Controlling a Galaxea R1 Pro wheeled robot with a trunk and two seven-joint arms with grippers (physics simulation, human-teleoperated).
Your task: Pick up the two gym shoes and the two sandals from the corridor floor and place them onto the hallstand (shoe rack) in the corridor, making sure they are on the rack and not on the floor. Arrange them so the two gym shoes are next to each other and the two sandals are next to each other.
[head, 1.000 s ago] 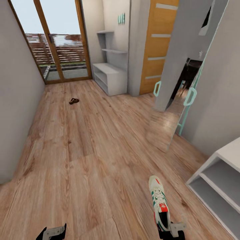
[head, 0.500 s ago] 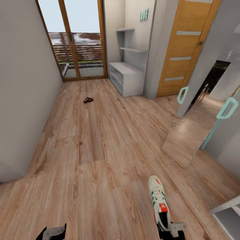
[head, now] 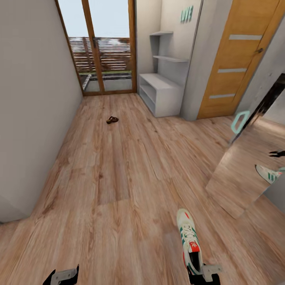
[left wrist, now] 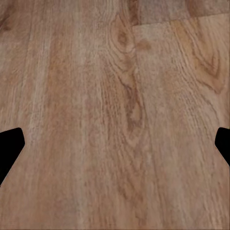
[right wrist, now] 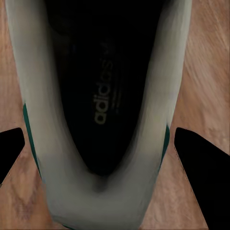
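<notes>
The whole view swings round: the hallstand [head: 161,94] slides to the right, the orange door [head: 237,63] comes fully into sight, and the near grey shelving on the right drops out of the head view. That is the robot turning, not the furniture moving. The sneaker [head: 189,240] holds its place in front of the right gripper [head: 204,274], heel toward the robot; the right wrist view looks straight down into its dark opening [right wrist: 98,86], with the fingers either side of the heel, so it appears clamped. The left gripper [head: 63,276] stands spread over bare floor [head: 118,190], carrying nothing. A sandal [head: 112,119] lies far ahead, near the glass doors. In the mirror [head: 253,166] at right a shoe's reflection shows. Judgement: one shoe is being carried toward the rack.
</notes>
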